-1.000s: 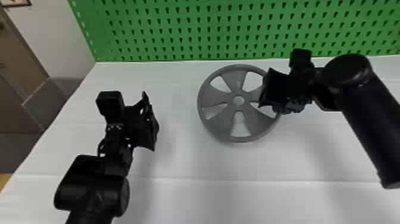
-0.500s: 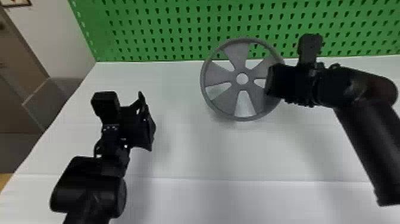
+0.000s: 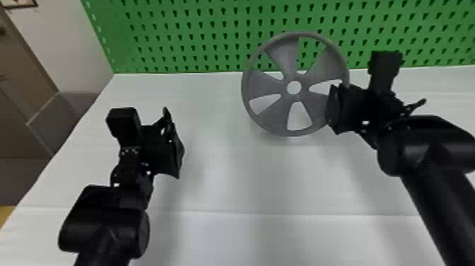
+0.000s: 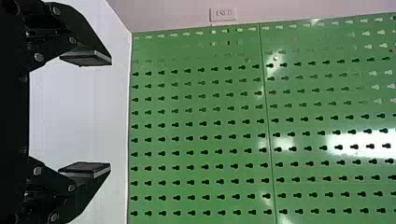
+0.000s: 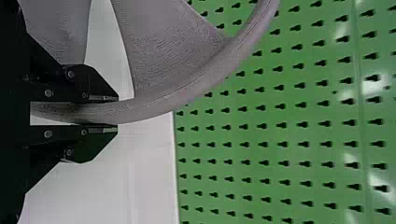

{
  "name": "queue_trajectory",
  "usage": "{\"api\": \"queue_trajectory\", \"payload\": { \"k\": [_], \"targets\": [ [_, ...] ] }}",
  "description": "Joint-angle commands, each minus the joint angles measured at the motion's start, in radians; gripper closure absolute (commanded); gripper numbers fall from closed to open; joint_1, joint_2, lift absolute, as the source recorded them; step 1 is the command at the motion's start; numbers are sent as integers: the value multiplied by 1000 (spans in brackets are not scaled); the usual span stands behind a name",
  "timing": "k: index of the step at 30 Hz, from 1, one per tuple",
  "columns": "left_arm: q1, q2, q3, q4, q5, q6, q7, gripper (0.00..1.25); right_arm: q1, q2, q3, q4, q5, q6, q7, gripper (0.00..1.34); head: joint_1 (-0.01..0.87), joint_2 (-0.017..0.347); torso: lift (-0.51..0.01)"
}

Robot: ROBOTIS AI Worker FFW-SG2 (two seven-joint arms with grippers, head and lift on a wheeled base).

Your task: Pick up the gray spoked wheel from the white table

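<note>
1. Farthest left, beyond your left gripper (image 3: 174,142), you have a pale wall (image 3: 60,42).
2. Your left gripper is released: the left wrist view shows its fingers (image 4: 88,58) spread well apart. It is over the white table (image 3: 226,184), well apart from the wheel.
3. The gray spoked wheel (image 3: 263,86) is between your two grippers, farther forward than the left one and just left of your right gripper (image 3: 333,109). Its face is tilted up toward the head camera, and a soft shadow lies on the table below its lower edge.
4. Beyond both grippers and behind the wheel, you have the green pegboard (image 3: 198,39).
5. Farthest right, your right gripper is clenched on the wheel's rim; in the right wrist view, the rim runs between its fingers (image 5: 88,143), one on each side.
</note>
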Motion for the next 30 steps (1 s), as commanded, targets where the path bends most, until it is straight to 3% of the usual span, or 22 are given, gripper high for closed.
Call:
{"api": "queue_trajectory", "payload": {
  "k": [1,13,23,30],
  "targets": [
    [0,0,1,-4,7,0,0,446,56,11,-12,-17,66,-138,11,1055,779,137,-65],
    [-2,-2,-11,-16,53,0,0,446,152,26,-31,-17,155,-397,23,1058,779,138,-65],
    [-2,-2,-24,-16,76,1,-3,446,185,40,-55,-17,130,-427,23,1056,779,138,-65],
    [-6,-3,-27,-16,69,1,-28,446,192,29,-58,-27,126,-443,55,1055,779,138,-65]
  ]
}}
